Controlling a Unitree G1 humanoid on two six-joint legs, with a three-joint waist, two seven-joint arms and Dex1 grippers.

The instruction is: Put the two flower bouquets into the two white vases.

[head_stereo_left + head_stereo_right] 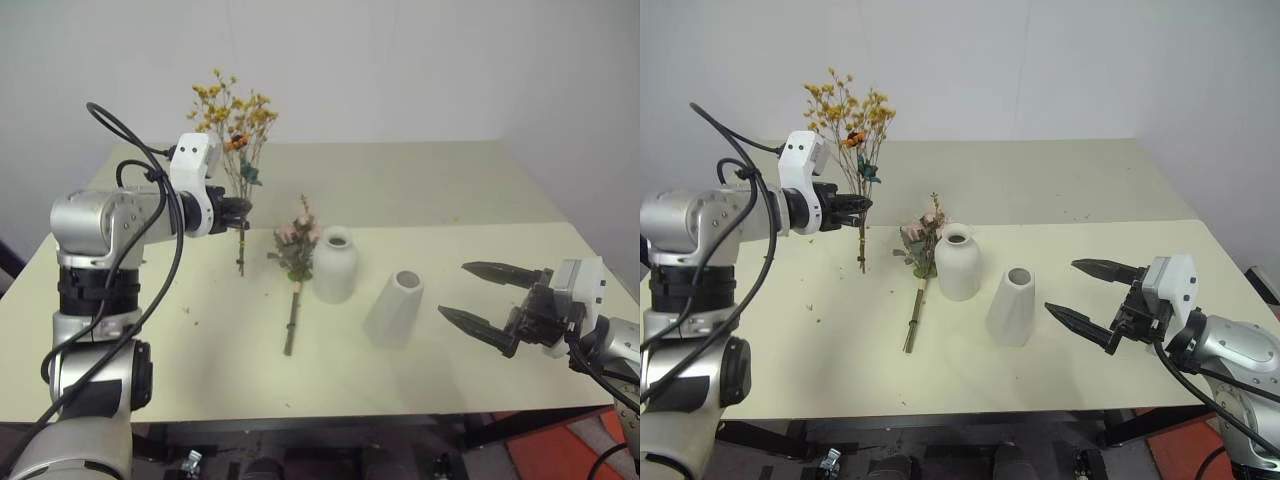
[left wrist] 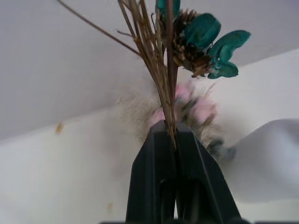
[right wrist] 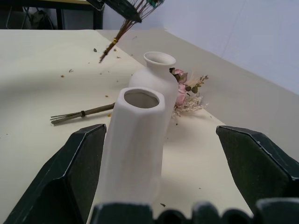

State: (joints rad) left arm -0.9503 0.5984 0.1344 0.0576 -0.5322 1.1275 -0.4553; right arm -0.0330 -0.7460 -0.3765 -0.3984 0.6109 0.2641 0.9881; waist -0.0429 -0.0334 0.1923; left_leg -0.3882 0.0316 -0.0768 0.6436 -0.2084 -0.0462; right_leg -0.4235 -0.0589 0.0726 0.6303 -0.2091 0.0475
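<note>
1. The left gripper point(image 1: 243, 211) is clamped on the thin, straw-like stems of the yellow bouquet point(image 1: 234, 118), holding it upright above the table point(image 1: 480, 190). The stem ends hang free, clear of the surface.
2. This bouquet fans out into tiny, dry yellow sprays at the top, with a small orange flower and a teal bloom point(image 2: 210, 39) of stiff, glossy petals lower down, just above the black fingers point(image 2: 154, 177).
3. The pink bouquet point(image 1: 298, 245) lies flat on the table, its soft pink roses and pale sprigs resting against the rounded vase point(image 1: 334, 265); its bundled brown stem points toward the near edge.
4. The rounded vase is matte white and bottle-shaped, with a narrow neck and flared lip. It stands upright.
5. Just beside it stands the cone vase point(image 1: 397, 309), also matte white, plain and tapered, wider at the base, with an open mouth.
6. The right gripper point(image 1: 487, 296) hovers near the cone vase with its pointed black fingers spread wide, holding nothing.
7. The table is smooth, pale cream, dotted with small flower crumbs.
</note>
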